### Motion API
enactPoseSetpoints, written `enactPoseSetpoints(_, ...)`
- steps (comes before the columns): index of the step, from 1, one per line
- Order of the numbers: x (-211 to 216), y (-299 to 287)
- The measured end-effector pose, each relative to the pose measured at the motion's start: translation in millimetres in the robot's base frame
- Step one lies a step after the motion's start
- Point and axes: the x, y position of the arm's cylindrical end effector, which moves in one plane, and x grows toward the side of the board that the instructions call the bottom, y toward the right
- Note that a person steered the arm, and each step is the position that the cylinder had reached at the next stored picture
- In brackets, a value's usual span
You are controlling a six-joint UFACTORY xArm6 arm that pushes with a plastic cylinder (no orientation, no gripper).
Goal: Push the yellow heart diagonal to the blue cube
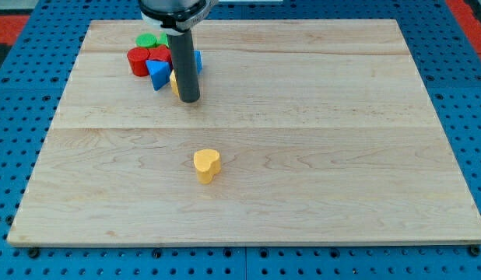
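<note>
The yellow heart [206, 165] lies alone on the wooden board [318, 155], a little left of centre and toward the view's bottom. The blue cube [197, 61] sits at the view's top left, mostly hidden behind my rod. My tip [189, 99] rests on the board just below the cluster of blocks, well above the yellow heart and apart from it.
A cluster at the view's top left holds a red cylinder [138, 61], a green block [148, 40], a red block [160, 53], a blue triangle [157, 74] and a yellow block [174, 82] partly hidden by the rod. A blue pegboard [15, 117] surrounds the board.
</note>
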Motion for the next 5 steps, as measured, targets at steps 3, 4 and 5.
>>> enactPoseSetpoints(3,27,104)
enactPoseSetpoints(4,83,113)
enactPoseSetpoints(5,173,130)
